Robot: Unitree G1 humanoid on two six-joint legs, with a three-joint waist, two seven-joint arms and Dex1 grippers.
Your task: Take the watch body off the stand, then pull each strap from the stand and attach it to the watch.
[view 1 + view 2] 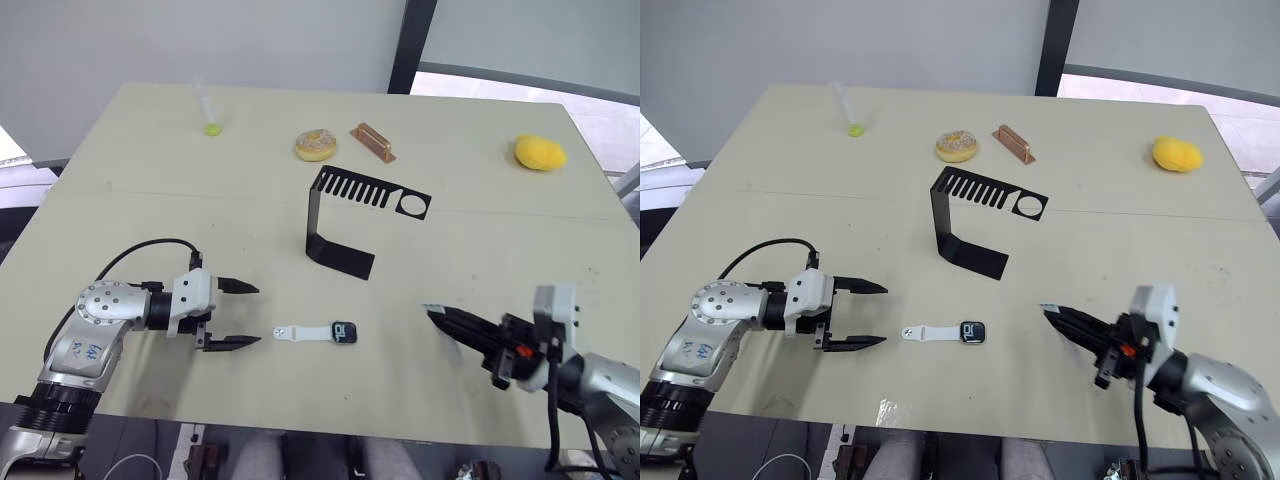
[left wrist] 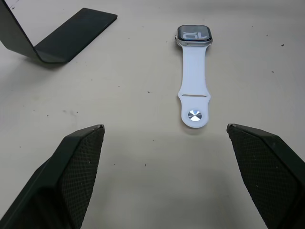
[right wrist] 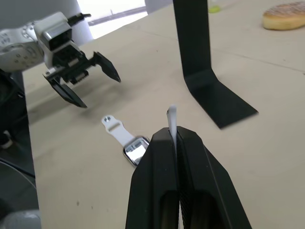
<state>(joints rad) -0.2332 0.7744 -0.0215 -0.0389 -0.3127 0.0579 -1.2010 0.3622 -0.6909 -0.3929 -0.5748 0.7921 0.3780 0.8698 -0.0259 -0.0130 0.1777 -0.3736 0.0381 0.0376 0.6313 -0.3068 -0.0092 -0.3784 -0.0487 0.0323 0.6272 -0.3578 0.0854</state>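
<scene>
Beige table (image 1: 120, 210) carrying black stand (image 1: 345, 215) at centre, with watch body (image 1: 345, 332) flat near the front edge, one white strap (image 1: 305, 333) attached on its left side. Left gripper (image 1: 232, 314) spread wide, hovering just left of that strap's free end. Right gripper (image 1: 437, 315) clamped on second strap (image 3: 172, 125), right of the watch body.

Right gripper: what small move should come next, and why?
Probably carry the right gripper toward the watch body and line up the second strap pinched in its jaws with the bare side. One strap is already attached; the left gripper waits open.
</scene>
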